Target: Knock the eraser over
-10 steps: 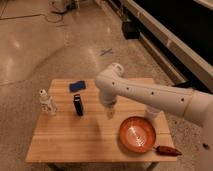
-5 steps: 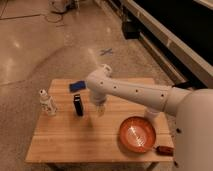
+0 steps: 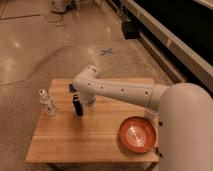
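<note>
- Camera view: a wooden table (image 3: pixel 95 137) stands on a speckled, polished floor (image 3: pixel 45 45), with a blue cross mark (image 3: pixel 106 51) on the floor beyond it.
- The white robot arm (image 3: pixel 125 92) reaches from the lower right across the tabletop toward the left, its wrist bent downward over the table's back half.
- The gripper (image 3: pixel 88 107) hangs from that wrist, low over the wood and just beside the right-hand side of the eraser (image 3: pixel 77 106); whether it touches the block cannot be told, and the tool's state cannot be told either.
- The eraser is a small black block standing upright on the table, left of centre, between the gripper and the white bottle (image 3: pixel 47 103).
- The white bottle stands upright near the table's left edge, apart from the eraser.
- A blue pad (image 3: pixel 73 88) lies flat behind the eraser, mostly covered by the arm.
- An orange pan (image 3: pixel 137 134) sits near the front right corner, well apart from the eraser, with its dark handle mostly hidden by the arm.
</note>
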Motion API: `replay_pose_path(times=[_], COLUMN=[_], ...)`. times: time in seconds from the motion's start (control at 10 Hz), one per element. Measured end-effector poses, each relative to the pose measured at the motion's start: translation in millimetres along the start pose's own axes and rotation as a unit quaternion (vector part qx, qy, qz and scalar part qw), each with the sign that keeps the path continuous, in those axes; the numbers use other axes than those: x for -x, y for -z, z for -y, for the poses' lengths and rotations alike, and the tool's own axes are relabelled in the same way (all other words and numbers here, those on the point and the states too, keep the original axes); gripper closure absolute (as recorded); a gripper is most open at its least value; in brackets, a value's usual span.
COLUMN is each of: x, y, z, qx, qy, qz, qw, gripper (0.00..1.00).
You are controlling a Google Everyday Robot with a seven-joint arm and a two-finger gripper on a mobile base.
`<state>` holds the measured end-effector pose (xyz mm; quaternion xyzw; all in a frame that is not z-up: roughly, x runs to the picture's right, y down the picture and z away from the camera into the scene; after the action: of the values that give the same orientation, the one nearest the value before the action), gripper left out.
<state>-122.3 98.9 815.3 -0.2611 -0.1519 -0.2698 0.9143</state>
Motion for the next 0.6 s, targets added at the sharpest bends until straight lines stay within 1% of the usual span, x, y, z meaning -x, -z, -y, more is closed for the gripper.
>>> replay_pose_path(times=[0.3, 0.6], x=[20.0, 40.5], y=[-4.1, -6.9], z=[24.0, 32.9], qx=[-0.008, -0.01], qy=[0.023, 0.04], qz=[-0.007, -0.004], qw=[0.9997, 0.9992], gripper=[0.35, 0.35])
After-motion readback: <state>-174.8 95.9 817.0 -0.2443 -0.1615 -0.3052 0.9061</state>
